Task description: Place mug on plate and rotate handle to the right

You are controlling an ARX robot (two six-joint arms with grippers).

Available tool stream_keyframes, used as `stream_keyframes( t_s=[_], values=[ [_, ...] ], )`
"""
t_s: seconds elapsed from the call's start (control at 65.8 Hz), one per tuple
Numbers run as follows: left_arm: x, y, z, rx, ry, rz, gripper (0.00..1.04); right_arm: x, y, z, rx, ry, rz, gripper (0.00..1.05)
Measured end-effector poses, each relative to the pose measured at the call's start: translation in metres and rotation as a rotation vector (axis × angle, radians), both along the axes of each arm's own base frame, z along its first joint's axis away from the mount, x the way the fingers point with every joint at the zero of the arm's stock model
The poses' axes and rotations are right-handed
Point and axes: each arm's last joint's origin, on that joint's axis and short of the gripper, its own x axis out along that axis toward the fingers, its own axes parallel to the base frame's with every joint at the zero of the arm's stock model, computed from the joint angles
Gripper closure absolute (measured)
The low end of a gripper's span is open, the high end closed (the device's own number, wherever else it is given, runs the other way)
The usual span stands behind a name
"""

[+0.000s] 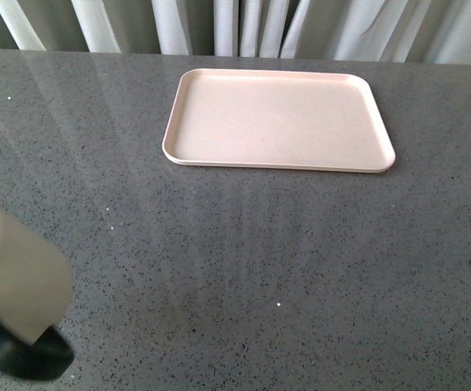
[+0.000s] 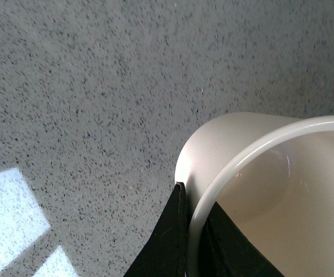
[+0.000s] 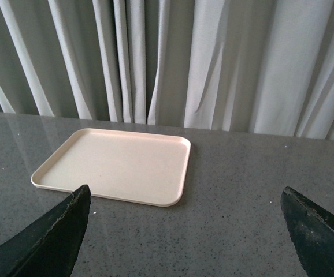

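pinching the rim of the mug [image 1: 19, 277], one finger inside, one outside, the left gripper [image 2: 195, 219] holds it near-left, well apart from the plate [image 1: 278, 120], which lies ahead and rightward. right gripper [image 3: 184, 193]: fingers spread, empty. handle not discernible.

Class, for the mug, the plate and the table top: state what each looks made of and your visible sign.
The mug: likely glazed ceramic; glossy white wall, highlight on rim. The plate: matte pink-cream, perhaps plastic or melamine; no glare. The table top: polished speckled grey stone or composite; reflects the curtains.
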Motion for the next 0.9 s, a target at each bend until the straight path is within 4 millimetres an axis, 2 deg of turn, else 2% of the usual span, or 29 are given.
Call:
stream_keyframes(
  t_s=[0.106,0.243,0.471,0.745,0.897],
  values=[
    [0.022,-0.021,0.007,-0.06,-0.002,0.055,1.03,0.0,0.0,0.0,0.0,0.0,0.0,0.09],
    [0.057,-0.065,0.014,-0.123,-0.014,0.076,1.03,0.0,0.0,0.0,0.0,0.0,0.0,0.09],
    [0.093,-0.115,0.008,-0.131,0.009,0.079,1.03,0.0,0.0,0.0,0.0,0.0,0.0,0.09],
    [0.136,-0.152,-0.003,-0.102,0.015,0.173,1.03,0.0,0.0,0.0,0.0,0.0,0.0,0.09],
    [0.148,-0.158,0.001,-0.106,-0.014,0.22,1.03,0.0,0.0,0.0,0.0,0.0,0.0,0.09]
  ],
)
